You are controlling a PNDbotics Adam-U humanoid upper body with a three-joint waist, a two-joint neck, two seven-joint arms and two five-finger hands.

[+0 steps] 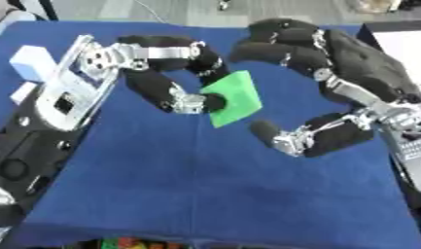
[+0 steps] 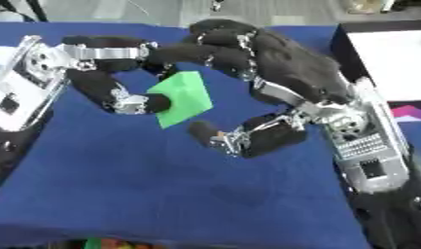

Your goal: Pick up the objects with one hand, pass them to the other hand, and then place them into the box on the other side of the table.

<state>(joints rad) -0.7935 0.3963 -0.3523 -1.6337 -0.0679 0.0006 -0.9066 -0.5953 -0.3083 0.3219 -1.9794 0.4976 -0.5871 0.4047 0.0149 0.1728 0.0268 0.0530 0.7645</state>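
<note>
— Block (image 1: 233, 98), green: where is it now?

— It is above the blue bench (image 1: 205, 194), near the middle. The left hand (image 1: 175, 73) has its fingers and thumb curled around the block's left side.

— And the right hand (image 2: 264, 97)?

— Its fingers are spread apart, just beside the block on the right. I cannot tell if they already touch it.

— So which step is this?

— I think it is the passing step. Next, the right hand must close on the free side before the left lets go. Then the block goes to the white box (image 2: 392, 63) at the right edge.
</note>
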